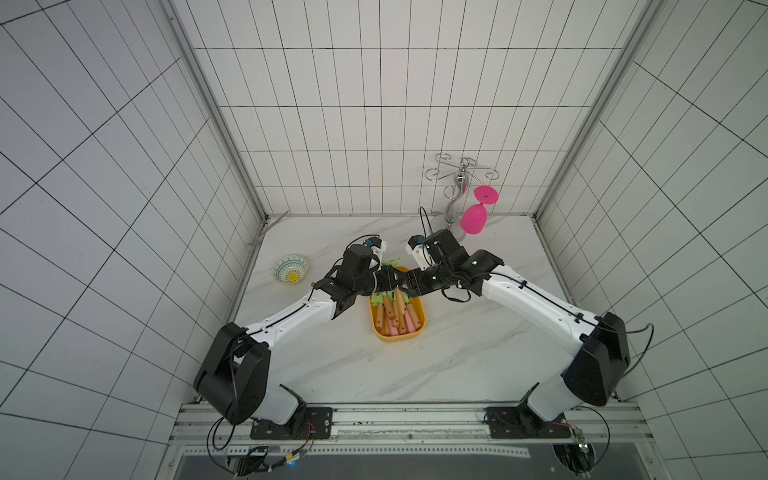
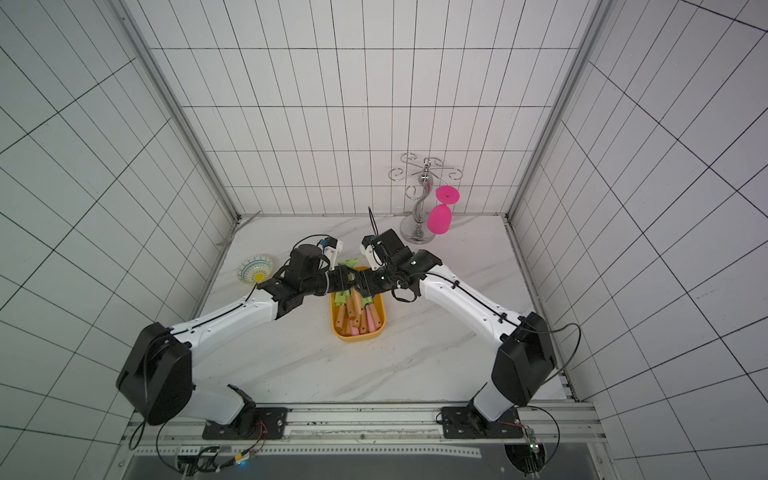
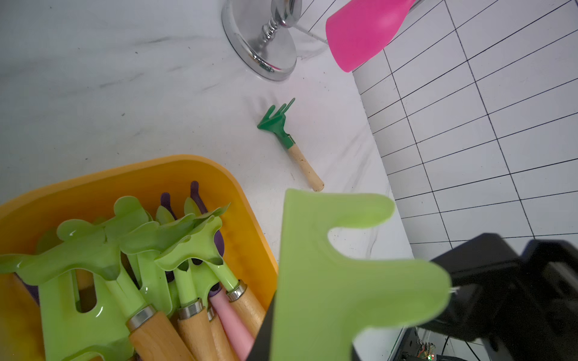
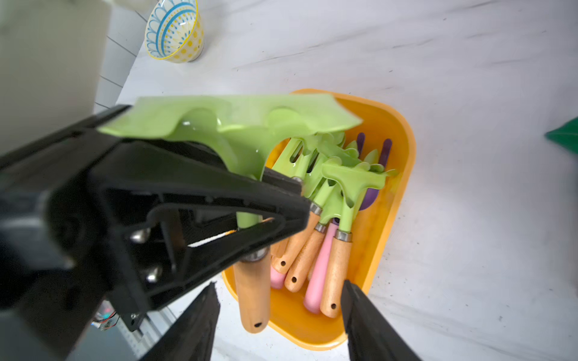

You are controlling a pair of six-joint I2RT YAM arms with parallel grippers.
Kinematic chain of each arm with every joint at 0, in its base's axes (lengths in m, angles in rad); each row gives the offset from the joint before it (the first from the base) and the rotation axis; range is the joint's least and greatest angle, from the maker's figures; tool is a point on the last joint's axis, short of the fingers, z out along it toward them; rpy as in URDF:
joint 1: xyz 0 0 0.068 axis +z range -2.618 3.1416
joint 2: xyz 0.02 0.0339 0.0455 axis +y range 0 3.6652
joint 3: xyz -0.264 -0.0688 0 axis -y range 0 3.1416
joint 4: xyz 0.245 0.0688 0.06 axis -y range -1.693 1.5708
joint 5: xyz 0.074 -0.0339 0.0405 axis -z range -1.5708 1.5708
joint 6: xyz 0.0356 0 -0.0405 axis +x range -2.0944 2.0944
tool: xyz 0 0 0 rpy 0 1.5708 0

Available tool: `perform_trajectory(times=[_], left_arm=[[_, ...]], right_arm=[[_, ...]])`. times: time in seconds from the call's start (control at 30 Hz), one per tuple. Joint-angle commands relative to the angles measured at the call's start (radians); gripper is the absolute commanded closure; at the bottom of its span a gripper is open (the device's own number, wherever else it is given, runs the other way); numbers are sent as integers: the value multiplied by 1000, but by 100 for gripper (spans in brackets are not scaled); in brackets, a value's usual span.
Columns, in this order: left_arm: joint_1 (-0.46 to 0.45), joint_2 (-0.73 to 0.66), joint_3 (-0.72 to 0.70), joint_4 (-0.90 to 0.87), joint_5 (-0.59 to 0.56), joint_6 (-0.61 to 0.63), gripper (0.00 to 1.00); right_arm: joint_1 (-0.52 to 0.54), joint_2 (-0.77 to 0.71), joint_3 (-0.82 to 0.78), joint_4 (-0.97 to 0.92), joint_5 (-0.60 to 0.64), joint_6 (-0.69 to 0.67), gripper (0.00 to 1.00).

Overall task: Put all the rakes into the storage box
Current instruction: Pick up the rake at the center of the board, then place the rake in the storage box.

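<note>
Over the yellow-orange storage box (image 1: 399, 338) (image 2: 359, 337) my two grippers meet tip to tip. The left gripper (image 1: 394, 283) (image 4: 300, 200) is shut on the neck of a light-green rake (image 3: 344, 265) (image 4: 237, 125). The rake's wooden handle (image 4: 253, 297) hangs over the near end of the box, and its head pokes past the far rim (image 1: 391, 262). My right gripper (image 1: 410, 283) (image 4: 278, 325) is open, its fingers either side of the handle's end without touching it. Several more green rakes and pink or wooden handles lie in the box (image 3: 187, 162) (image 4: 403, 175).
A small dark-green rake (image 3: 291, 143) lies on the marble top to the right of the box. Behind it stands a chrome rack (image 1: 461, 178) (image 3: 262, 47) with a pink glass (image 1: 473, 220) hanging from it. A patterned bowl (image 1: 291, 270) (image 4: 173, 31) sits at the left edge.
</note>
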Motion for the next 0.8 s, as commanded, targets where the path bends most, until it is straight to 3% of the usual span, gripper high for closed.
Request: perform_trajectory(times=[0.0, 0.17, 0.47, 0.6, 0.77], left_arm=[[0, 38, -44, 56, 21, 13, 91], [2, 82, -101, 128, 9, 9, 91], [38, 196, -160, 285, 61, -82, 88], [39, 190, -164, 269, 49, -74, 76], [27, 145, -158, 169, -22, -53, 42]], right_arm=[[-8, -60, -45, -40, 112, -20, 32], [-42, -86, -96, -105, 207, -15, 31], [-69, -87, -146, -116, 190, -17, 31], [-69, -62, -149, -121, 167, -25, 31], [-69, -43, -144, -121, 164, -37, 32]])
